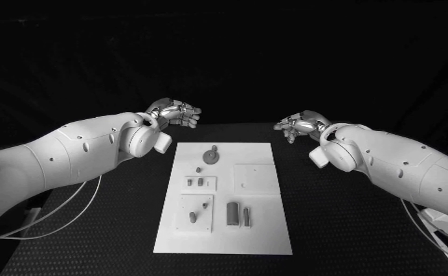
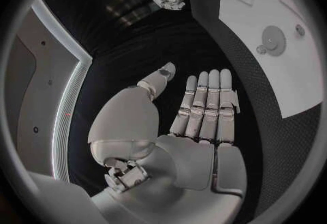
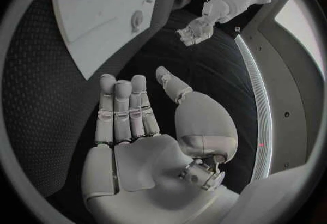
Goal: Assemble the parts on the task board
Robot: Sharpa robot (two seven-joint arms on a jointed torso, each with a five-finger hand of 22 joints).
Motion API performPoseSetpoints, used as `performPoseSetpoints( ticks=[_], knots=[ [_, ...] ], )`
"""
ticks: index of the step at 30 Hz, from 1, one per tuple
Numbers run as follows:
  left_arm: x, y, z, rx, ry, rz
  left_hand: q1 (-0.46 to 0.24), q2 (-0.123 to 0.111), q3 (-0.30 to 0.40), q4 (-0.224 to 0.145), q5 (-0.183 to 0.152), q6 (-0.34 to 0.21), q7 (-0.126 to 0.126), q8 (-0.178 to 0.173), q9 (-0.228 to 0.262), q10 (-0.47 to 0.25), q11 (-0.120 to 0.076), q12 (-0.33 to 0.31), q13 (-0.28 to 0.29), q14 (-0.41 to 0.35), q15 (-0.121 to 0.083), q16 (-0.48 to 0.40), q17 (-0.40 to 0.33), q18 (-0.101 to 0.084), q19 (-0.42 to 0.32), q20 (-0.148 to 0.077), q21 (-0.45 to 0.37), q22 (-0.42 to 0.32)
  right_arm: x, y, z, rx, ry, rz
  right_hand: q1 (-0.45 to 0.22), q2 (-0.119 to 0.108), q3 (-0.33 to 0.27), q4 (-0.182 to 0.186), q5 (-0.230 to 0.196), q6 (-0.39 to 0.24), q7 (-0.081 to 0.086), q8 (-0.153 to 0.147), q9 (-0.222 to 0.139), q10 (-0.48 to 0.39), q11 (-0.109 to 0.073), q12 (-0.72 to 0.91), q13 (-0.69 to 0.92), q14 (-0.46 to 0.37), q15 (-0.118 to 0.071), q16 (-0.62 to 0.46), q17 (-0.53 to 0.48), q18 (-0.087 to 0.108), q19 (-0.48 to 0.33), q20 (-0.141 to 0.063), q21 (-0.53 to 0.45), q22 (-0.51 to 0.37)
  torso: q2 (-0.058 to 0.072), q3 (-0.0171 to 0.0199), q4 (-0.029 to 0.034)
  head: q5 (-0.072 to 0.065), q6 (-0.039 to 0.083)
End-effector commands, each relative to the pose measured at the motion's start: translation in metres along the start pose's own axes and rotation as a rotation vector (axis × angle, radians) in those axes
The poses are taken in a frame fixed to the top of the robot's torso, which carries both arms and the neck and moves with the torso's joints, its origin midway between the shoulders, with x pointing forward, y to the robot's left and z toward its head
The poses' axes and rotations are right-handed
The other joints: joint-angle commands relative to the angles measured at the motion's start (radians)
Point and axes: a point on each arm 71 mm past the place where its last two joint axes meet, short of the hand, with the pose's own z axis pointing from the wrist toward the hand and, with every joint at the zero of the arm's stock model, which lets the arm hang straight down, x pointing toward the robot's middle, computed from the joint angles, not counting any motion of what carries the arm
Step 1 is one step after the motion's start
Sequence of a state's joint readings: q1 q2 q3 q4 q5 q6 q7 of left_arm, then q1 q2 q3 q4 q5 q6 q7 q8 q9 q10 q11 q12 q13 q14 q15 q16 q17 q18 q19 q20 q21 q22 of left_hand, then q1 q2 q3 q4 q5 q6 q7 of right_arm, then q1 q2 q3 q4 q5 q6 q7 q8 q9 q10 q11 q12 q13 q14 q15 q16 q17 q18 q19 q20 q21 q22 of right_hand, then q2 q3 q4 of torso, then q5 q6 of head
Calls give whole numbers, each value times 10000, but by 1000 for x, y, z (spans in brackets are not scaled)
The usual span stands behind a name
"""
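Observation:
The white task board [image 1: 224, 237] lies in the middle of the black table. On it sit a round gear-like part with a knob [image 1: 212, 155], small pegs [image 1: 197, 181], a square plate [image 1: 255, 177] and two upright cylinders [image 1: 232, 212]. My left hand [image 1: 175, 114] hovers past the board's far left corner, my right hand [image 1: 299, 125] past its far right corner. The left wrist view shows the left hand [image 2: 204, 109] with straight fingers and nothing in it, the board [image 2: 300, 82] beside it. The right hand [image 3: 129, 115] is likewise flat and empty near the board [image 3: 89, 28].
Thin white cables [image 1: 56, 218] trail over the table under my left arm, and another cable [image 1: 425, 224] runs by my right arm. The black mat [image 1: 122, 224] lies bare on both sides of the board.

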State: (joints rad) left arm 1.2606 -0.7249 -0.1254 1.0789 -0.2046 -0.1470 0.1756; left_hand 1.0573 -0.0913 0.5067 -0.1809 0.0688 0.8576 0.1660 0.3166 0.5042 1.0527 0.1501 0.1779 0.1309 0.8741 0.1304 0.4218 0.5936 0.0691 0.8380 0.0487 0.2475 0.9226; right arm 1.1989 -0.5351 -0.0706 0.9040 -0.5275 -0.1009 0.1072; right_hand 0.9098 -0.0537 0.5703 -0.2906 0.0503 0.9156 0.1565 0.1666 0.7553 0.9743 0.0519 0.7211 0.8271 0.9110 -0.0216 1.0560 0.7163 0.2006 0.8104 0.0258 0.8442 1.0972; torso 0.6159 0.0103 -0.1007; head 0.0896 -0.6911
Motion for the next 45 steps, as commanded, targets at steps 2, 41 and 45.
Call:
performPoseSetpoints(
  ticks=[2, 41, 45],
  knots=[
    [8, -6, 8, 507, 216, -528, -22, 84, 36, 0, 3, -75, -27, -39, -64, 57, 18, -36, -41, -27, -10, -137, -36, 2, -39, -110, -30, 10, -9, 8, 5, -1214, -377, 1793, -170, 41, 214, 24, 27, -292, 118, -179, -100, -726, 517, -1721, -1414, -1093, 1012, -2031, -1098, -470, -1291, 477, -1344, -715, -261, 24, -33, 8, 420],
    [111, 7, -58, 1733, -2446, -2253, -10573, 913, -5067, 1809, -688, -8576, -1660, -3166, -5042, -10527, -1501, -1779, -1309, -8741, -1304, -4218, -5936, -691, -8380, -487, -2475, -9226, 58, 16, -75, -1957, -3418, 4631, -9098, 537, -5703, 2906, -503, -9156, -1565, -1666, -7553, -9743, -519, -7211, -8271, -9110, 216, -10560, -7163, -2006, -8104, -258, -8442, -10972, -717, -103, 1007, -896, 911],
    [116, 6, -64, 1769, -2596, -2309, -10573, 913, -5067, 1809, -688, -8576, -1660, -3166, -5042, -10527, -1501, -1779, -1309, -8741, -1304, -4218, -5936, -691, -8380, -487, -2475, -9226, 66, 18, -88, -1867, -3710, 4864, -9098, 537, -5703, 2906, -503, -9156, -1565, -1666, -7553, -9743, -519, -7211, -8271, -9110, 216, -10560, -7163, -2006, -8104, -258, -8442, -10972, -717, -103, 1007, -896, 911]
  ],
)
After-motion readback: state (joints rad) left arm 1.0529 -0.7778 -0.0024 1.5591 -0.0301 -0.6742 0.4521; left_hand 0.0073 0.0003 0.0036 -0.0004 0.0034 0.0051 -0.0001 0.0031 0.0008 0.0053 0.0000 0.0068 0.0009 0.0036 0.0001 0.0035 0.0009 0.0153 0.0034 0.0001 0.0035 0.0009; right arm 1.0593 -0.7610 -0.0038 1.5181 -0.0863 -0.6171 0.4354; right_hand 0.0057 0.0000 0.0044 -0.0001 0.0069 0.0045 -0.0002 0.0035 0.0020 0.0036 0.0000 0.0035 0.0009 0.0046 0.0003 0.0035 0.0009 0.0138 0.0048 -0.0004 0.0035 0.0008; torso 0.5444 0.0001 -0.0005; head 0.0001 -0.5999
